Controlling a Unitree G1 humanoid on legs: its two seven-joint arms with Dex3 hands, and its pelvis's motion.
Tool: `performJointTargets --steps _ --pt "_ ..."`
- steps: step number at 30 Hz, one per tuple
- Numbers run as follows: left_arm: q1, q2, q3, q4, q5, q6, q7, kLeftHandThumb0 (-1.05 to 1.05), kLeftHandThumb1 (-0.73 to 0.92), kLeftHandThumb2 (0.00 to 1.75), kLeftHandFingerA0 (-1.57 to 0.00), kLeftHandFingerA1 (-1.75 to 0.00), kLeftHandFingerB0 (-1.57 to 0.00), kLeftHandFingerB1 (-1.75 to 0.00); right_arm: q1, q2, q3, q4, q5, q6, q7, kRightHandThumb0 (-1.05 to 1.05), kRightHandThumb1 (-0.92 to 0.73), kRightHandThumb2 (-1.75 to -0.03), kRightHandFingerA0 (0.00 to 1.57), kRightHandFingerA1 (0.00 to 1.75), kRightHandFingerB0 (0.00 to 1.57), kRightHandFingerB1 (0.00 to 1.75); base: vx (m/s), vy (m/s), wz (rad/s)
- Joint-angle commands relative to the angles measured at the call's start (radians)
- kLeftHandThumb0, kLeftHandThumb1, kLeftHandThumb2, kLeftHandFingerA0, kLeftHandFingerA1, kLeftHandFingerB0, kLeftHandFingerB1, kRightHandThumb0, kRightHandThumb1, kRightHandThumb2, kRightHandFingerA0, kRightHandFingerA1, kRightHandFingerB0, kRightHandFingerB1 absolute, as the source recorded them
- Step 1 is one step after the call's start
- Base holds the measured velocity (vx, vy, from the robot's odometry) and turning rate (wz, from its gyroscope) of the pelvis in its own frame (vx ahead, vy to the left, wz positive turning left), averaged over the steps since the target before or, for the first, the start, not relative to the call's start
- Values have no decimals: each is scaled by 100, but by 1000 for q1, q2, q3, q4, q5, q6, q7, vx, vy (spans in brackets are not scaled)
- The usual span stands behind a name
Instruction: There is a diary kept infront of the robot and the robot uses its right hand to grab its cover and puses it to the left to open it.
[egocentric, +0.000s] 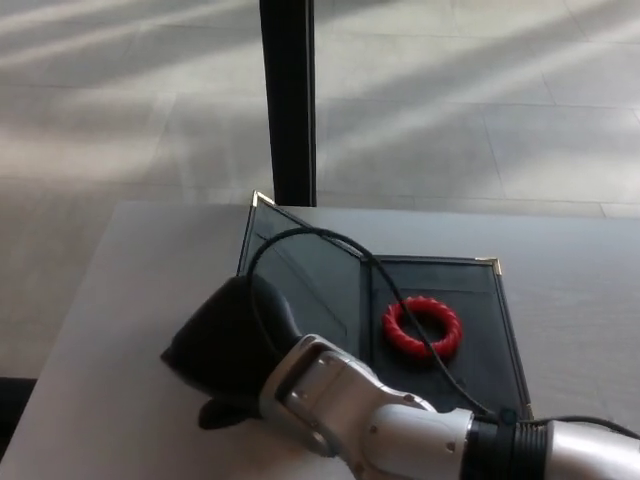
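Right robot hand (222, 350) reaches across from the right to the near part of the outer edge of the raised left cover of the diary (440, 300) mid-surface, spine running away from robot; finger state can't tell.

1. I see the diary (400, 300) lying open on the table (130, 300), centre-right, w/ its left cover tilted up.
2. Ring (423, 327) sits on the diary's right half.
3. Right hand (225, 350) is near-left of the ring, against the cover.
4. Post (288, 100) stands just behind the table's far edge.
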Motion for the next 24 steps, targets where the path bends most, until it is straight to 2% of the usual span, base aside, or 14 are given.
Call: performJointTargets --steps 1,2,3,4,5,7,8,10,11,13,14,15,19,24 --pt "73 22 35 -55 -31 -13 -78 -75 89 118 -22 -76 -18 -67 -67 -100 -652 -775 316 -99 187 -67 -59 -72 77 110 59 90 0 0 17" --pt "76 22 37 -55 -31 -13 -79 -75 89 118 -22 -76 -18 -67 -65 -97 -652 -775 316 -99 190 -67 -59 -72 77 110 59 90 0 0 16" --pt "69 10 43 -39 -23 -48 -37 -66 92 95 -31 -90 -25 -72 -48 -109 -680 -791 337 -109 189 -65 -60 -73 77 111 59 91 0 0 8" --pt "74 7 43 -46 -19 -51 -25 -66 92 96 -26 -85 -21 -66 -18 -142 -746 -827 377 -116 187 -67 -69 -73 82 107 65 91 0 0 0" --pt "78 7 42 -54 -18 -44 -22 -66 92 97 -26 -80 -21 -65 -4 -164 -787 -848 403 -118 195 -64 -67 -73 83 107 64 90 0 0 0" --pt "85 3 37 -65 -9 -42 -11 -66 92 96 -27 -80 -22 -66 37 -246 -916 -916 460 -130 221 -60 -67 -68 82 102 63 85 0 0 0" --pt "85 4 39 -63 -11 -41 -13 -66 92 98 -27 -81 -22 -65 42 -266 -941 -932 467 -127 235 -59 -68 -67 77 98 61 82 0 0 0" --pt "82 9 42 -49 -11 -44 -17 -66 92 98 -27 -81 -22 -65 47 -284 -962 -944 481 -129 250 -59 -68 -67 77 98 61 82 0 0 0" --pt "92 1 40 -65 -9 -43 -9 -67 92 95 -28 -82 -25 -67 66 -320 -1019 -966 512 -138 265 -59 -70 -65 75 92 63 78 0 0 0" --pt "104 2 34 -69 -5 -39 -23 -67 92 97 -25 -79 -20 -64 88 -365 -1088 -988 556 -143 295 -57 -73 -62 75 92 62 74 0 0 0" --pt "109 -2 36 -71 -6 -40 -20 -68 92 96 -25 -82 -21 -65 99 -386 -1115 -1004 552 -131 308 -57 -74 -61 76 87 61 70 0 0 0" --pt "105 -2 40 -70 -3 -36 10 -68 92 95 -33 -85 -26 -67 127 -406 -1160 -1021 556 -132 308 -55 -71 -61 76 78 65 62 0 0 0" --pt "124 0 41 -69 -2 -38 0 -67 92 97 -27 -79 -23 -64 184 -466 -1279 -1036 593 -158 318 -54 -71 -61 76 81 63 59 0 0 0" --pt "125 -2 54 -57 -13 -55 -4 -68 92 94 -32 -87 -24 -68 269 -526 -1496 -1022 674 -169 341 -50 -70 -61 73 77 63 57 0 0 0"
